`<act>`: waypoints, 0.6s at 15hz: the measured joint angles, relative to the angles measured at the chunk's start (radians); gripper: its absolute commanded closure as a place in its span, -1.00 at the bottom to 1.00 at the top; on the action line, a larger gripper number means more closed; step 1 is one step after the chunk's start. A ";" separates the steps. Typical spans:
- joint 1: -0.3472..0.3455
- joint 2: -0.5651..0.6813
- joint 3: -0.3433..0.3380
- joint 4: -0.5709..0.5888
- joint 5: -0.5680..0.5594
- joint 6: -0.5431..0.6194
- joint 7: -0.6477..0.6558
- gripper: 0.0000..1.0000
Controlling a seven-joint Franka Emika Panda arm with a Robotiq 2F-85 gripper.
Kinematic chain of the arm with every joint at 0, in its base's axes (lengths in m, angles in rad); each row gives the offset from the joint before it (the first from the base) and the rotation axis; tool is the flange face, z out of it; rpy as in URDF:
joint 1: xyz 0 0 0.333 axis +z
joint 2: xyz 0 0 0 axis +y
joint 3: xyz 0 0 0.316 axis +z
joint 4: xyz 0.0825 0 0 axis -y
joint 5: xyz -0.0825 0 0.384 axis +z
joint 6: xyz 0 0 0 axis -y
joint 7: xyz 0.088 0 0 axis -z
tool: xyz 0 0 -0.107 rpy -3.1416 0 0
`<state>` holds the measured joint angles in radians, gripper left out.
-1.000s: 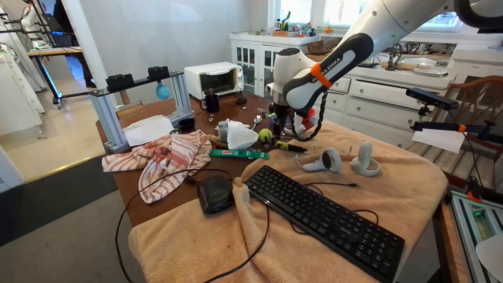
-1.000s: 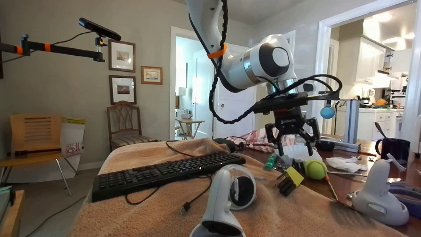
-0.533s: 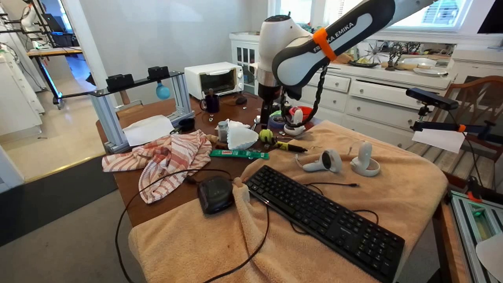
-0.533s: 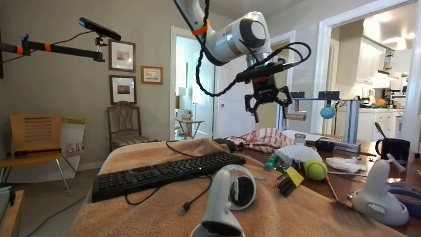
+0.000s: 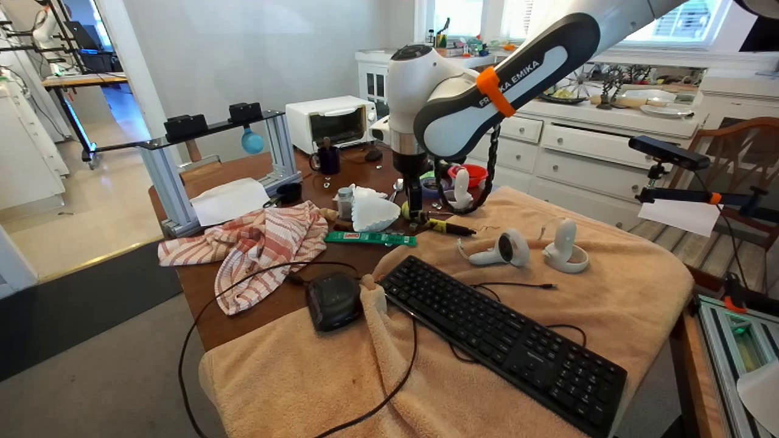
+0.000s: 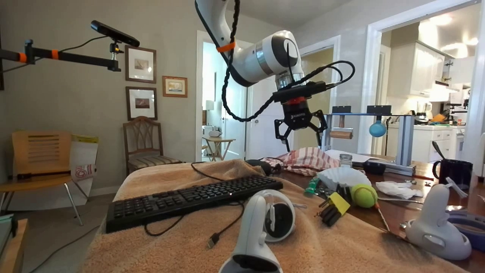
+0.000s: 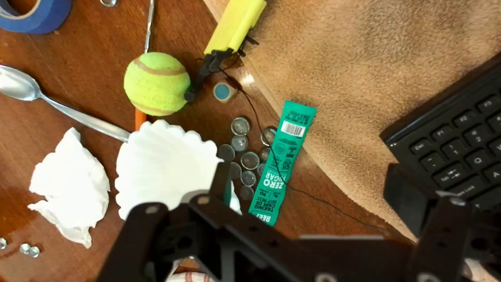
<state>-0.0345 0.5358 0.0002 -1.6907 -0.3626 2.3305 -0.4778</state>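
The white arm [image 6: 248, 65] is ringed by an orange band [image 5: 496, 91], by which black panelling [image 5: 581, 35], lettered FRANKA EMIKA, is partly covered. Beside the band, braided black cable [image 6: 224, 94] is strung; below it, a red collar [image 6: 297, 101] and black ROBOTIQ claw [image 6: 303, 147] are fitted.

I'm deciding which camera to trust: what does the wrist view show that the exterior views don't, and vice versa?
Wrist view only: readable ZERO SUGAR lettering and a barcode on the green packet.
Exterior views only: the dark mug, hanging light-blue ball and white controllers.
Shared: the open gripper, tennis ball, white fluted object and keyboard, of which the wrist view catches just one corner.
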 measured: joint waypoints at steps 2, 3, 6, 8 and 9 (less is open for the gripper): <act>0.000 0.026 -0.002 0.016 -0.003 0.003 0.000 -1.00; -0.001 0.027 -0.002 0.016 -0.003 0.003 0.000 -1.00; -0.005 0.007 0.005 -0.009 -0.002 0.082 -0.003 -1.00; -0.004 -0.035 0.006 -0.060 -0.009 0.163 -0.003 -1.00; -0.004 -0.054 0.007 -0.081 -0.012 0.192 -0.007 -1.00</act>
<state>-0.0385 0.4822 0.0074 -1.7721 -0.3748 2.5228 -0.4853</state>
